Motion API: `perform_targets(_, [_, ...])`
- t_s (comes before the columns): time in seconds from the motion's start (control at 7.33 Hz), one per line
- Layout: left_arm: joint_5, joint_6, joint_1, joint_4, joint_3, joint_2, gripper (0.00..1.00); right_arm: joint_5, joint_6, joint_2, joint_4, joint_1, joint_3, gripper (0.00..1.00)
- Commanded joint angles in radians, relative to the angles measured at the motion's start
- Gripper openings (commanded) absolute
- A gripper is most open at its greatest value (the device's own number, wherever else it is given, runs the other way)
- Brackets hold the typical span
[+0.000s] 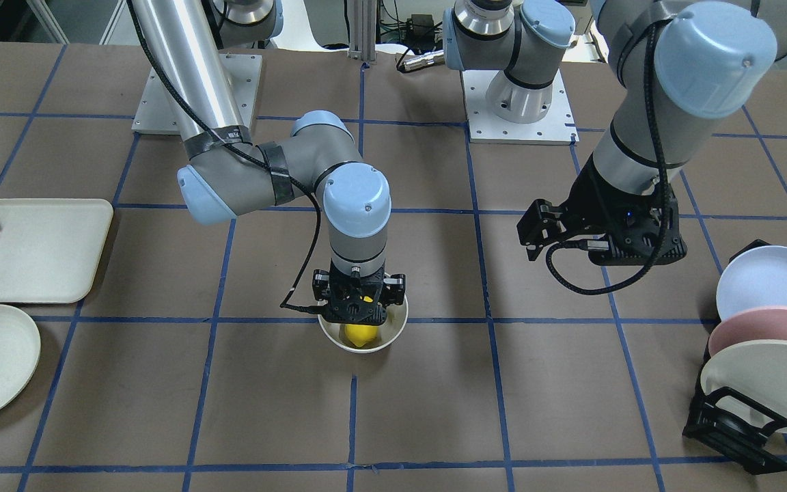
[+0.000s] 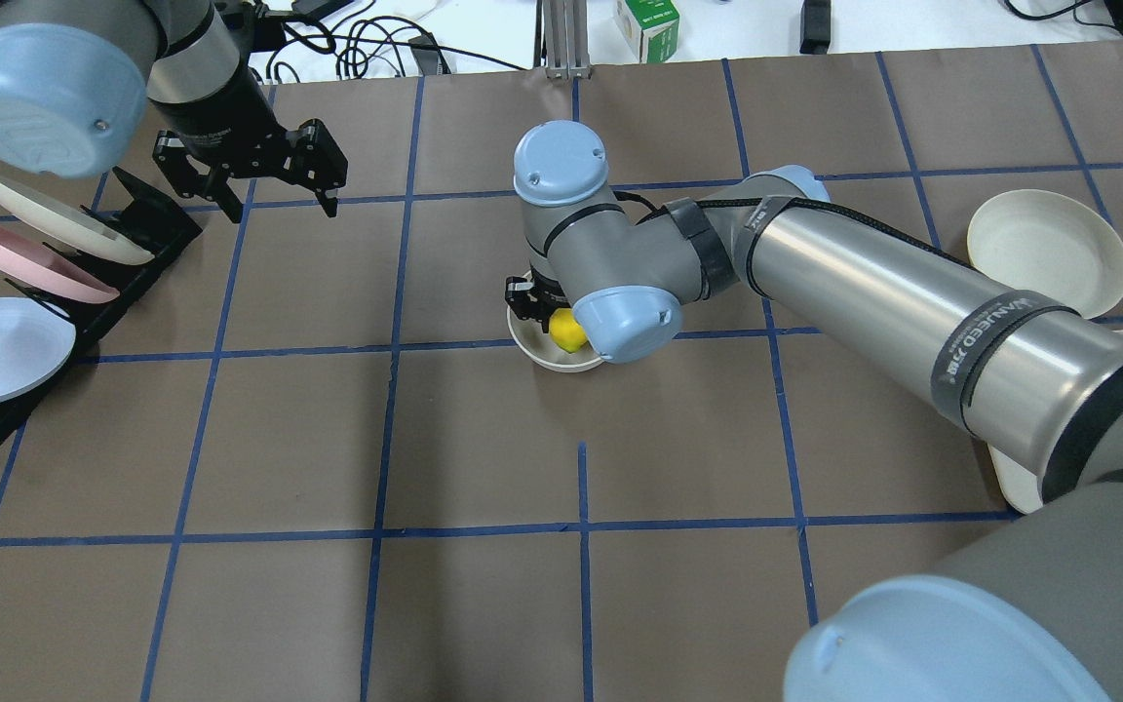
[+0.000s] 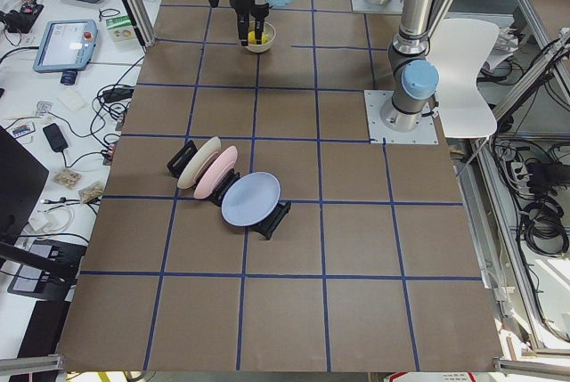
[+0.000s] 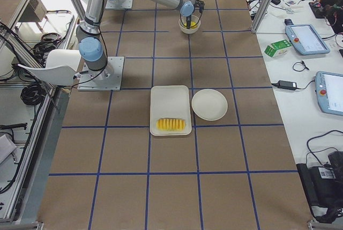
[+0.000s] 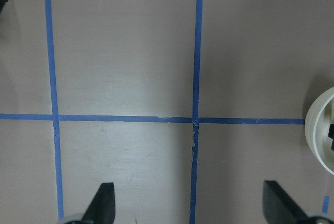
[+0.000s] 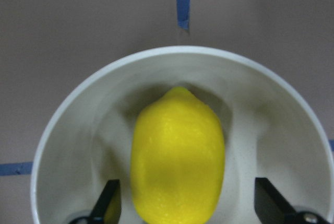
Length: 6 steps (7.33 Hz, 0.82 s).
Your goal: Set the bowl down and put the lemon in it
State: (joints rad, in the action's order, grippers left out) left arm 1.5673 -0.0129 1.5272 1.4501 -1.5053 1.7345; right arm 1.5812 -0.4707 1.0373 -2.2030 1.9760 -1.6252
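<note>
Front view: right tool (image 1: 359,309) low over bowl (image 1: 330,338) mid-table (image 1: 434,410), lemon (image 1: 359,335) inside. Left tool (image 1: 540,232) raised, well apart from bowl.
Left wrist view: left tool spread wide over table; bowl rim at right edge.
Right wrist view: lemon lies on bowl bottom; right tool wide, fingers (image 6: 109,203) flanking lemon, not touching.

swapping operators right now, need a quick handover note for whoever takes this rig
Right gripper: open, low over the bowl, fingers either side of the lemon, not gripping it.
Left gripper: open, empty, hovering above the table.
The bowl stands upright mid-table and the lemon lies inside it.
Done: bowl placed, lemon in.
Left: probably only lifting the right arm clear.
</note>
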Motion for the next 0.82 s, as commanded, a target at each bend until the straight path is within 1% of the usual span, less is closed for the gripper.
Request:
perform_targets(0.0, [-0.010,-0.004,0.001,0.007,-0.016,-0.044,1.00,-0.003,0.007,0.064,0.009,0.000,0.001,1.00])
perform_targets(0.14, [-0.009,-0.004,0.001,0.013,-0.016,-0.068,1.00,-0.010,0.009,0.148,0.032,0.000,-0.002,1.00])
perform_targets(0.27, [-0.009,-0.004,-0.001,0.032,-0.018,-0.084,1.00,-0.009,0.015,0.250,0.166,-0.021,0.007,1.00])
perform_targets(0.41, [-0.007,-0.004,-0.002,0.036,-0.021,-0.085,1.00,0.005,0.062,0.356,0.275,-0.048,0.008,1.00])
perform_targets(0.55, [-0.009,-0.005,-0.002,0.035,-0.022,-0.082,1.00,0.005,0.117,0.448,0.377,-0.105,0.008,1.00])
perform_targets(0.68, [-0.009,-0.009,-0.002,0.035,-0.027,-0.082,1.00,-0.007,0.185,0.510,0.466,-0.191,0.008,1.00])
